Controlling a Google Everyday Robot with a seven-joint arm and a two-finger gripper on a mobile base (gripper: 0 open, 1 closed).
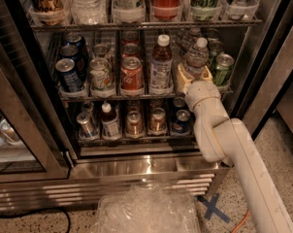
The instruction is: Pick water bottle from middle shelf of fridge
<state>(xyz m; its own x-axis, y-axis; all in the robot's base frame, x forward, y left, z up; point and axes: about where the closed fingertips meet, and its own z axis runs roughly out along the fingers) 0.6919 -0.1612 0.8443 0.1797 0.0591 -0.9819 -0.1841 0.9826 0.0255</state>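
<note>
Floor: speckled stone, with a blue tape cross (212,208) and crumpled clear plastic (146,210) in front of the fridge (137,166).
Fridge: steel cooler with a louvred base; its glass door (20,130) stands open at the right.
Middle shelf (112,97): wire rack with lanes of blue, white, red and green cans.
Water bottle (197,56): upright in the second lane from the right, between a white-capped dark bottle (160,64) and a green can (223,69).
Gripper (195,79): at the shelf front, against the water bottle's lower body; whether it has clamped the bottle cannot be told.
Arm (234,149): cream, reaching in from lower right.
</note>
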